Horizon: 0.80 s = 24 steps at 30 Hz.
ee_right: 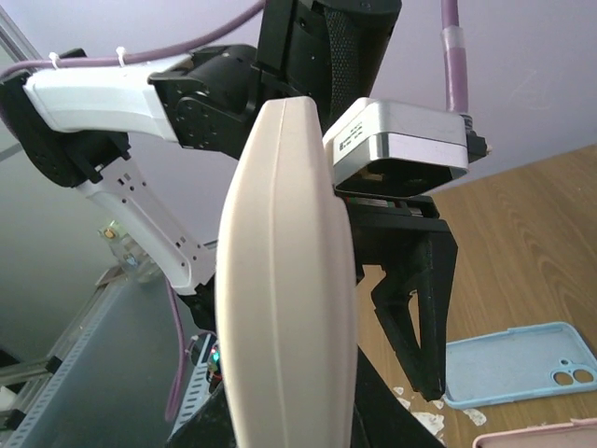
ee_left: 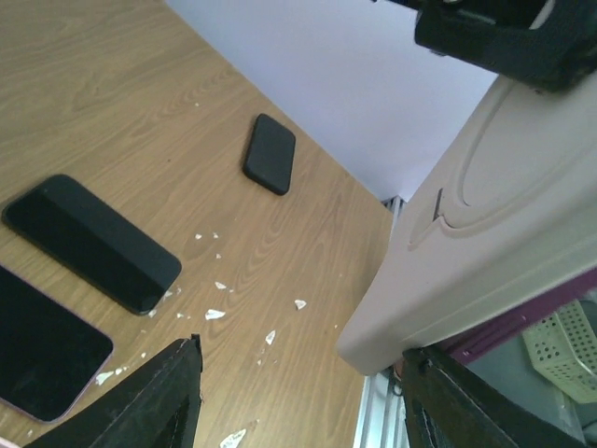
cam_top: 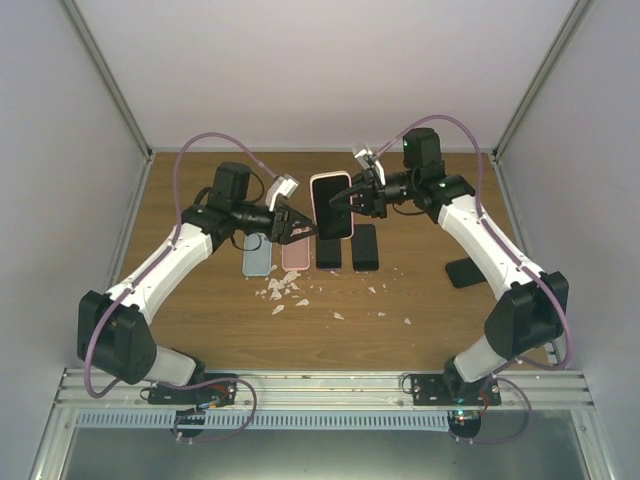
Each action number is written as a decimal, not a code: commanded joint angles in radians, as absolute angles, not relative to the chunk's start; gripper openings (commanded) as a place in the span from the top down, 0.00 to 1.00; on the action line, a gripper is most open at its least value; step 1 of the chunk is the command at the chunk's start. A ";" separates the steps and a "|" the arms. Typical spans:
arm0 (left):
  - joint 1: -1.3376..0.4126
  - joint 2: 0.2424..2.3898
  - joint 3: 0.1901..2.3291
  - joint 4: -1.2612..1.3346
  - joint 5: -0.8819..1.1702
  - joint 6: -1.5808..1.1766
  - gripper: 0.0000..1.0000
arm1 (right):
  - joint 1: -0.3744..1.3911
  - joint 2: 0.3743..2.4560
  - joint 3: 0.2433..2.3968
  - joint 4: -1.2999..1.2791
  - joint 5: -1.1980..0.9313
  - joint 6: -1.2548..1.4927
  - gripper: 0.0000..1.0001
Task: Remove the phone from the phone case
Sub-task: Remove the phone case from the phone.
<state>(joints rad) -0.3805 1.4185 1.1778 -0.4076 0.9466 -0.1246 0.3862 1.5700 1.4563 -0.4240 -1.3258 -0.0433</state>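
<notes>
The phone (cam_top: pixel 331 208) shows its black screen inside a cream-pink phone case (ee_left: pixel 485 215), held up above the table. My right gripper (cam_top: pixel 347 204) is shut on the case's right edge. The right wrist view shows the case edge-on (ee_right: pixel 284 280), between the right gripper's (ee_right: pixel 289 415) dark fingers. My left gripper (cam_top: pixel 297 228) is open at the case's lower left. In the left wrist view the left gripper (ee_left: pixel 303 397) has the case's bottom corner between its fingers, close to the right finger (ee_left: pixel 466 401) and far from the left finger (ee_left: pixel 140 401).
On the table below lie a blue case (cam_top: pixel 257 260), a pink case (cam_top: pixel 295 255), two black phones (cam_top: pixel 329 252) (cam_top: pixel 365 247) and a black object (cam_top: pixel 463 271) to the right. White scraps (cam_top: pixel 285 290) are scattered in front of them.
</notes>
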 commanded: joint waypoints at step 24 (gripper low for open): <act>-0.271 1.348 1.195 0.143 1.210 -0.492 0.41 | 0.359 1.485 1.298 0.024 -1.432 0.447 0.99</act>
<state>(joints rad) -0.2192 1.3663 1.2083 0.0360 1.1862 -0.4068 0.3477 1.5253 1.2972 -0.0429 -1.4425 0.4278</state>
